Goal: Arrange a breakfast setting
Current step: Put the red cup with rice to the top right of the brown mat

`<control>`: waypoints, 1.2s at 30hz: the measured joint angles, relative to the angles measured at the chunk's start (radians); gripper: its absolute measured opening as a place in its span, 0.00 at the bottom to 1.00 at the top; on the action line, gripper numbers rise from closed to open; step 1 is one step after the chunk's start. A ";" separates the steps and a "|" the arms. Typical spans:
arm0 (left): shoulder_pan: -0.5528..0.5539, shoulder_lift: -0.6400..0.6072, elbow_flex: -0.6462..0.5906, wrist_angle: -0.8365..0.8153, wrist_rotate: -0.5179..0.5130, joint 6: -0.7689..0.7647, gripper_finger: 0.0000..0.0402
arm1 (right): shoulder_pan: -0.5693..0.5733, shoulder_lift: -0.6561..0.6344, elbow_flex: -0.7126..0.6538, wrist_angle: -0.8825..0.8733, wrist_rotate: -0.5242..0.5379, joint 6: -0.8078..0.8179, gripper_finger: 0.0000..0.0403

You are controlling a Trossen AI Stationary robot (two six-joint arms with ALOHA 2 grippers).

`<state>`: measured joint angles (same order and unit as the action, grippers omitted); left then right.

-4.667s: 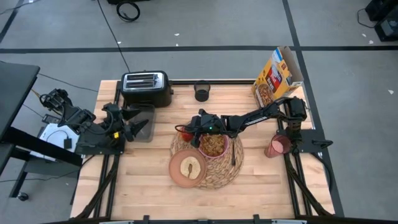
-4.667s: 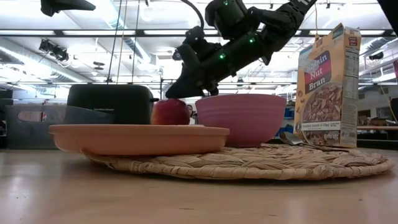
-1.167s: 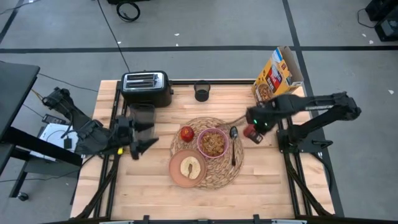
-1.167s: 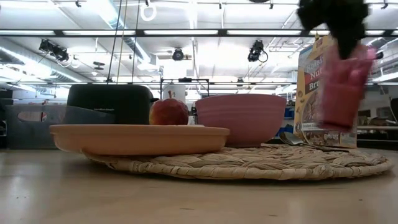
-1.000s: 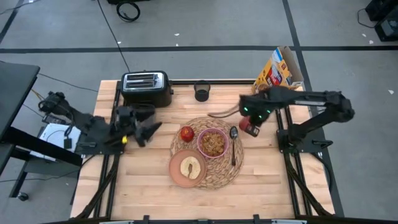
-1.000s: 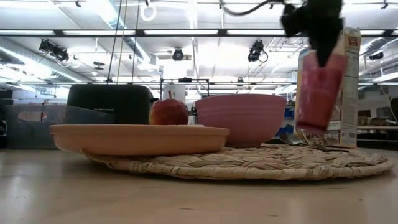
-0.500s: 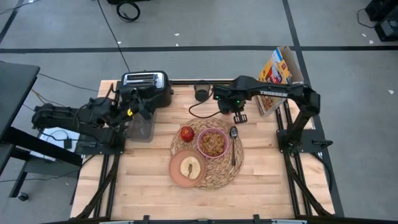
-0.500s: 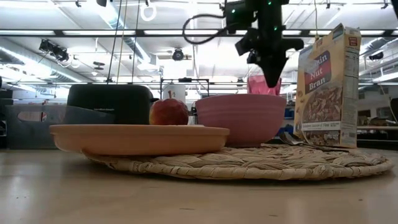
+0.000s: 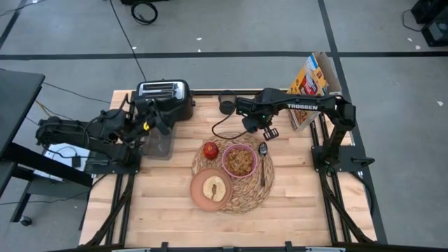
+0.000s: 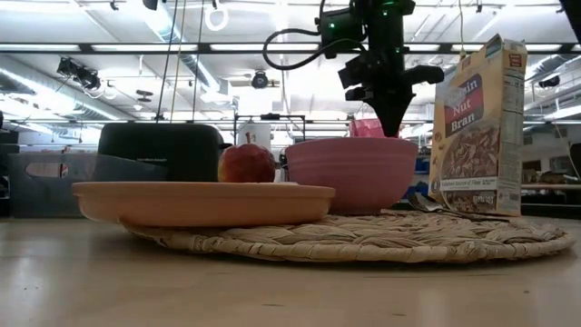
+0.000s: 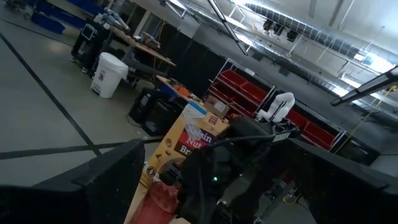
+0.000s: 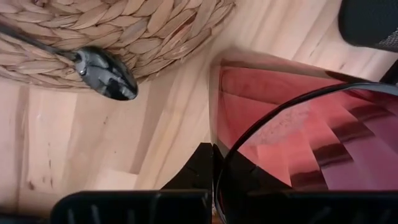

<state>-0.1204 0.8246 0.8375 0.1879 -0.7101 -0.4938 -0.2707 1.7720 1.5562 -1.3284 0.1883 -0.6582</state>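
Observation:
The woven placemat lies mid-table. On it rest the pink bowl with cereal, the plate with the toast slice, the red apple and the metal spoon. My right gripper is shut on the translucent pink cup just past the placemat's far edge. In the low view the cup shows only above the bowl. My left gripper is open and empty beside the toaster. My right gripper holds the cup at its rim, coming from above with the fingers pointing down. One finger lies on the outside of the wall; the cup hides the other. The cup is upright, mouth up. The bowl hides whether its base is on the table.
A black toaster stands at the far left, with a dark clear container in front of it. A black mug stands at the far edge. The cereal box stands at the far right. Bare wood lies along the near edge.
My right gripper has carried the cup from right of the placemat toward the far edge and the left, to just beyond the placemat, and has then gone down with it behind the bowl. My left gripper has swung toward the far edge, to beside the toaster.

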 joint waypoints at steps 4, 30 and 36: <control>-0.001 0.000 0.000 -0.001 0.002 0.001 0.97 | 0.000 0.005 0.000 0.011 0.000 0.000 0.06; -0.001 0.000 0.000 -0.036 0.061 0.009 0.97 | 0.000 0.011 0.000 0.069 0.028 -0.051 0.25; -0.014 0.000 0.000 -0.056 0.062 0.011 0.97 | 0.006 0.007 0.000 0.055 0.082 -0.039 0.37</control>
<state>-0.1341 0.8242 0.8375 0.1318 -0.6483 -0.4828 -0.2648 1.7785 1.5558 -1.2731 0.2699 -0.6970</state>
